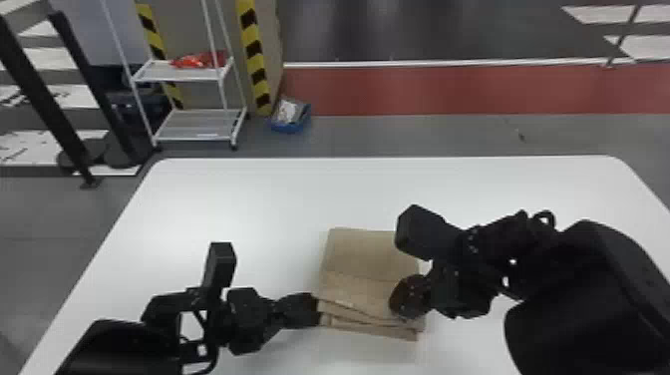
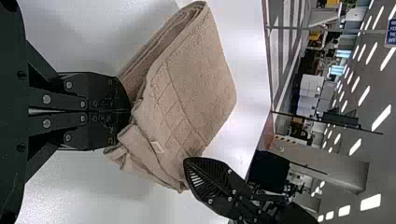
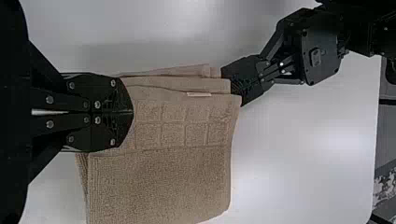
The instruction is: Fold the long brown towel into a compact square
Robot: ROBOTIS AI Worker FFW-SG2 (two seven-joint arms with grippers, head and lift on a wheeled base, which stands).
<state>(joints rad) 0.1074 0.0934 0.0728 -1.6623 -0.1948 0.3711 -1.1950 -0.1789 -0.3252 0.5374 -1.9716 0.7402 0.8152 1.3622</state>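
A white wheeled rack (image 1: pixel 199 75) stood on the grey floor at ten o'clock in the head view, with a blue bin (image 1: pixel 290 122) at eleven; nearer us spread the white table (image 1: pixel 239 199), and on it, towards six o'clock, lay the brown towel (image 1: pixel 366 254), already doubled into a layered, roughly rectangular stack; its near edges were uneven, one layer stepping out past another, and a small pale label (image 2: pixel 157 147) showed by the stitched squares.

We had the left gripper (image 1: pixel 317 309) at the towel's eight o'clock and the right gripper (image 1: pixel 397 304) at its four; the left's fingers were closed, pinching the layered near edge as far as we could judge; the right's were closed too, apparently on the same edge at its other end.

We took the step in hand to be a late fold, or the squaring of one, with the bulk of the folding done; the next move called for us to bring both ends of that near edge over together towards twelve o'clock, or to lay them level if no fold was wanted, then let go gently; uneven lifting could have skewed the layers.
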